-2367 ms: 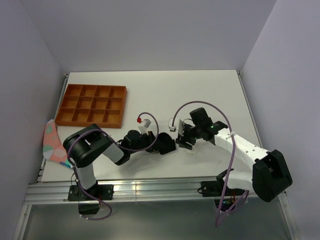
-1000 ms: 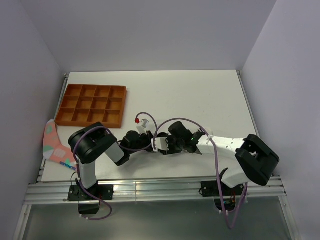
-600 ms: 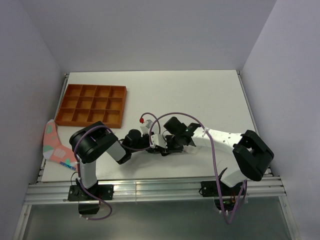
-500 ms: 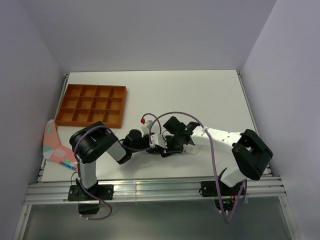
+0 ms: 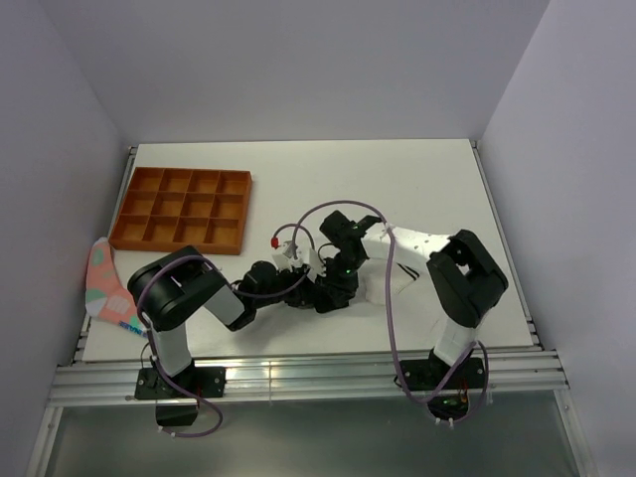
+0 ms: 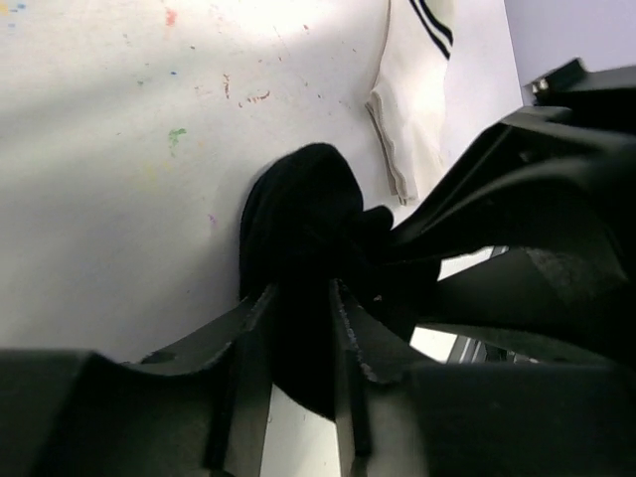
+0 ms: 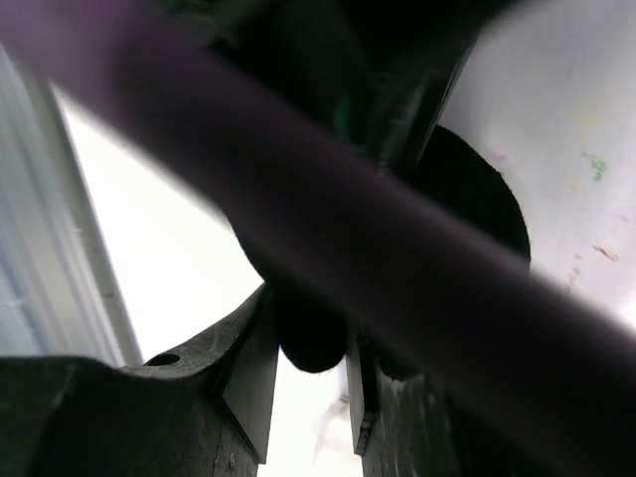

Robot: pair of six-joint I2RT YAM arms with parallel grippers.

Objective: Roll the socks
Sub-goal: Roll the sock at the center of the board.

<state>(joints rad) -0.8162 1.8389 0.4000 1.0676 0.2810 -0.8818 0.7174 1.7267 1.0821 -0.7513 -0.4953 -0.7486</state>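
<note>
The black sock point(image 6: 303, 214) is a bunched lump on the table, just left of centre near the front point(image 5: 329, 297). My left gripper point(image 6: 298, 298) straddles its near end, and dark fabric fills the gap between the fingers, so its grip is unclear. My right gripper point(image 7: 306, 318) meets it from the right point(image 5: 335, 281), shut on a rounded fold of the black sock point(image 7: 310, 350). The white sock point(image 6: 412, 109) with black cuff stripes lies flat just beyond the lump, untouched.
An orange compartment tray point(image 5: 182, 209) sits at the back left. A pink fabric piece with teal patches point(image 5: 104, 283) hangs at the table's left edge. A purple cable point(image 7: 298, 199) crosses the right wrist view and hides much of it.
The right arm has folded and swung left, bringing its gripper onto the black sock beside the left gripper. The right jaws have narrowed on the fabric. The left arm stays put.
</note>
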